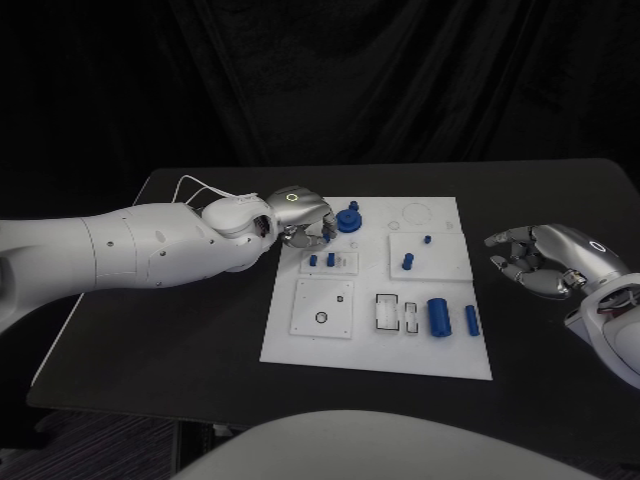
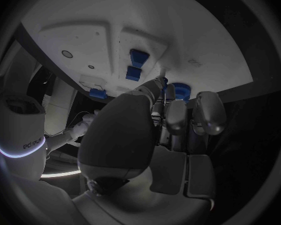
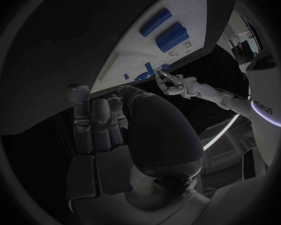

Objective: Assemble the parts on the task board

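A black table (image 1: 190, 330) is carrying the white task board (image 1: 306, 340) at its centre, blue parts (image 1: 438, 316) lying across it. The left hand (image 1: 300, 212) is hovering by the board's far left corner beside a blue stacked piece (image 1: 350, 217), grip impossible to tell. The right hand (image 1: 539, 258) is hanging off the board's right edge, fingers curled in, holding nothing.

The left hand (image 1: 300, 214) covers the task board's (image 1: 436, 350) far left corner; what lies beneath cannot be told. In the left wrist view, fingers (image 2: 177, 116) partly hide a blue part (image 2: 183, 90), and contact cannot be judged. The right hand (image 1: 539, 260) has fingers curled; nothing is inside. Its forearm is cut by the picture's right edge.
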Controlling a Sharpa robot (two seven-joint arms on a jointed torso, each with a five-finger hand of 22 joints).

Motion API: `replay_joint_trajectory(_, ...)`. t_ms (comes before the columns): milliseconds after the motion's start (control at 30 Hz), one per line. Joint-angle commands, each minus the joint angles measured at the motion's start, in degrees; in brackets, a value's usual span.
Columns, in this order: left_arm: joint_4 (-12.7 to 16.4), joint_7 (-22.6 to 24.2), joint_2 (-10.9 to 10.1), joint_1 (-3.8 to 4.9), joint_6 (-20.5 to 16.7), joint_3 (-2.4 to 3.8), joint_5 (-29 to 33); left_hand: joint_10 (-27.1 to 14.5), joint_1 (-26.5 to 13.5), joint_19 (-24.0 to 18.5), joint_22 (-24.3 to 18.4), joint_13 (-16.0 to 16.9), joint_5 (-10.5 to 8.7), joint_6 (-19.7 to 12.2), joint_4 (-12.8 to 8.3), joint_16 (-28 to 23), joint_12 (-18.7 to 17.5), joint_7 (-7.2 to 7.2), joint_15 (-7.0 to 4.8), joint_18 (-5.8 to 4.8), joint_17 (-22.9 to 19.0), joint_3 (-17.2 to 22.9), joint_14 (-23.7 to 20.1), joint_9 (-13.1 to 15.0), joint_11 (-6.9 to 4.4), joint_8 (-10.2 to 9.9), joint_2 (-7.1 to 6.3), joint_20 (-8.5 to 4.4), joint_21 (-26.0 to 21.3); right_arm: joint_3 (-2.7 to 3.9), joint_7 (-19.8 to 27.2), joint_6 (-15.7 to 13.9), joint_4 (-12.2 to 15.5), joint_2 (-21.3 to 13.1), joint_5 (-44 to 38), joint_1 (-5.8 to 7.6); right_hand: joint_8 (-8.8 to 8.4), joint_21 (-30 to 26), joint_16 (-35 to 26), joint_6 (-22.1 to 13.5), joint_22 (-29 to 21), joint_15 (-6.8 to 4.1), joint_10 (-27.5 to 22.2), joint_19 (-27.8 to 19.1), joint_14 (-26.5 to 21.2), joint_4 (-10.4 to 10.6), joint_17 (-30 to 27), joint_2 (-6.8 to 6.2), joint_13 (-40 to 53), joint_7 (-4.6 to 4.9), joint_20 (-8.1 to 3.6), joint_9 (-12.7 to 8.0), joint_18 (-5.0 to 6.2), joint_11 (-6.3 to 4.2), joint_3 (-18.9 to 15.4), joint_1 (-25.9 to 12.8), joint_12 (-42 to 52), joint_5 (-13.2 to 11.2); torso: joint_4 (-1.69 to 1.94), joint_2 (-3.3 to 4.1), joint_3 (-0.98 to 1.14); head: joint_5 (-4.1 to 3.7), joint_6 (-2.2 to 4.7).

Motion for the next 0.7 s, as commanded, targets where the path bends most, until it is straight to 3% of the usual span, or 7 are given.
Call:
replay_joint_trajectory(33,0.1,0.0,0.0,-0.29,1.0,-0.11,0.0,0.2,-0.1,-0.2,8.3,0.0,-0.37,-0.2,0.3,-0.3,-0.2,0.38,0.07,-0.12,0.0,-0.1,-0.3,0.0,0.12,0.0,0.42,0.11,0.0,0.03,0.0,0.4,0.0,0.0,-0.2,-0.14,0.08,-0.4,-0.3,0.3,4.0,0.12,-0.2,-0.2,-0.4,0.0,0.0,-0.31,0.0,-0.02,0.2,-0.1,1.12,0.06,0.3,-0.2,-0.3,0.2,0.02,-0.02,0.01,0.06,-0.01)
replay_joint_trajectory(700,0.3,0.1,0.1,-0.3,1.1,-0.11,0.0,0.1,-0.3,-0.3,8.2,-0.3,-0.87,-0.4,0.4,-0.4,-0.6,0.32,0.08,-0.1,-0.1,-0.2,-0.3,0.0,0.11,-0.2,0.38,0.13,-0.1,0.03,0.0,0.5,0.1,0.0,-0.2,-0.15,0.06,-0.5,-0.3,0.4,3.9,0.15,-0.3,-0.2,-0.5,-0.1,-0.1,-0.25,0.0,0.01,0.22,-0.1,1.13,0.09,0.4,-0.2,-0.3,0.2,-0.02,-0.01,0.03,0.07,-0.01)
